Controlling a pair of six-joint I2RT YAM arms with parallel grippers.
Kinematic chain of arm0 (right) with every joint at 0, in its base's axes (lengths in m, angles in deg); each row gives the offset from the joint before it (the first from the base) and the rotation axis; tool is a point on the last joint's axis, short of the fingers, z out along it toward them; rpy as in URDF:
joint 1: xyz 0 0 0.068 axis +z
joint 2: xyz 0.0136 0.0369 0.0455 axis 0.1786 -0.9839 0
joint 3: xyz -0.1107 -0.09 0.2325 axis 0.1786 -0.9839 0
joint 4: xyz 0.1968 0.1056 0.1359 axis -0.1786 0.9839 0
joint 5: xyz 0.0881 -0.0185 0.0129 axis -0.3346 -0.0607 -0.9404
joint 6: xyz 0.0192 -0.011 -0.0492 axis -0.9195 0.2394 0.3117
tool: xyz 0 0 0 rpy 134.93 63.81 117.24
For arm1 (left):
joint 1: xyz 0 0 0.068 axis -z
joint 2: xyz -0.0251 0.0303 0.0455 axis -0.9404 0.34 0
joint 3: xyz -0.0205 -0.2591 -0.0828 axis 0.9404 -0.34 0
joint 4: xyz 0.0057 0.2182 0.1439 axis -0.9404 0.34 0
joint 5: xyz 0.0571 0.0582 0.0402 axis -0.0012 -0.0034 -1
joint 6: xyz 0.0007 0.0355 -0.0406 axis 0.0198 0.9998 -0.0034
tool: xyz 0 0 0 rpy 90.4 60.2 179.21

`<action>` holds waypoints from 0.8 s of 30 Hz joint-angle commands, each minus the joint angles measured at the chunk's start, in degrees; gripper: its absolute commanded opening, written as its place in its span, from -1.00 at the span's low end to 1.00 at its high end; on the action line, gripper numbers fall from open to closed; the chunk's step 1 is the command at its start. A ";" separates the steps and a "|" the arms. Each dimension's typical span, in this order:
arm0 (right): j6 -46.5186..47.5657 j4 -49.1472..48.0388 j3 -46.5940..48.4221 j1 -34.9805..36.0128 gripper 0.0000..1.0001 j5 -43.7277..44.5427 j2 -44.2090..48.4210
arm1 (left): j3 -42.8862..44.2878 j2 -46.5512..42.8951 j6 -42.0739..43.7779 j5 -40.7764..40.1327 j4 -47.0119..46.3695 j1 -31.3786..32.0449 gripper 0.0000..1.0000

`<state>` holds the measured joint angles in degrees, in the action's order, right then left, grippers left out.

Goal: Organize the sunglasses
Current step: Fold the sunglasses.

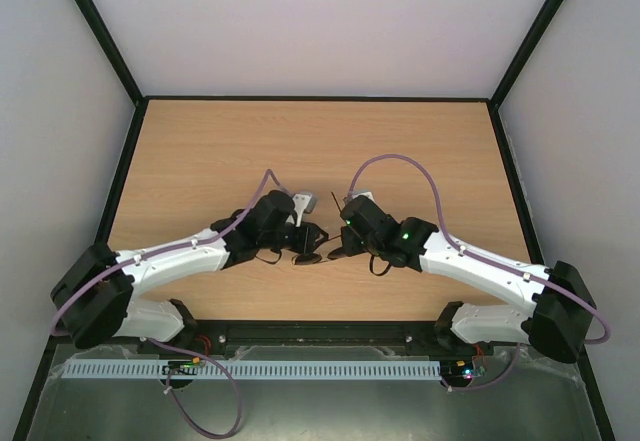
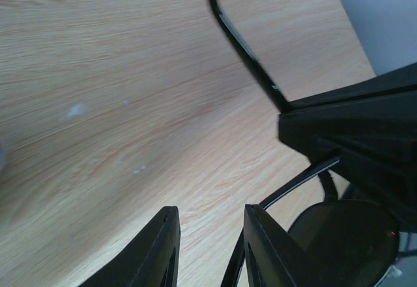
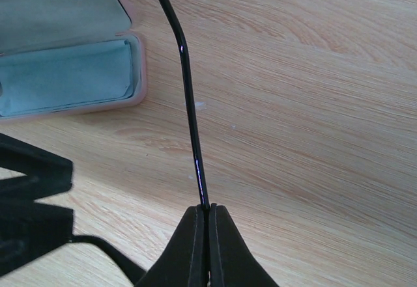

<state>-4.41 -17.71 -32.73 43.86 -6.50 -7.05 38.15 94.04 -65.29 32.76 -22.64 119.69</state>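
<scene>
The sunglasses (image 1: 310,257) hang between both arms over the table's middle. One dark lens (image 2: 345,235) shows in the left wrist view. My right gripper (image 3: 208,207) is shut on a thin black temple arm (image 3: 189,105), which sticks out past its tips. It also shows as a black block (image 2: 352,131) in the left wrist view. My left gripper (image 2: 210,210) is open, with bare table in its gap. The other temple arm (image 2: 287,192) runs from the lens down along its right finger (image 2: 260,248). I see no grip there.
The pink case (image 3: 140,72) lies open on the table beyond the right gripper, with the light blue cloth (image 3: 65,79) inside it. From above only a pale corner of the case (image 1: 303,201) shows beside the left wrist. Black frame rails (image 1: 320,98) border the table.
</scene>
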 commanded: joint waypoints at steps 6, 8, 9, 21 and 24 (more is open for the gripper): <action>0.68 -0.71 -1.05 0.26 -0.97 -0.93 1.80 | 2.40 3.73 4.27 13.71 -3.77 0.14 -0.39; 0.49 -0.30 -0.88 0.34 -0.97 -0.31 1.97 | 2.40 3.65 4.67 14.66 -3.53 0.05 -0.39; 0.46 -0.17 -0.84 0.26 -0.97 -0.12 2.04 | 2.37 3.70 4.78 15.39 -3.51 -0.09 -0.38; 0.21 0.42 -1.06 0.32 -0.97 0.39 2.76 | 6.95 -1.36 5.00 10.64 3.45 -7.52 -0.04; -0.26 0.40 -1.14 0.34 -0.97 0.79 3.13 | 8.48 -4.15 3.66 6.83 5.20 -10.03 0.10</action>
<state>-3.93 -18.28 -33.32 43.86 -7.25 -5.52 43.35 94.67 -60.74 45.20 -20.54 112.89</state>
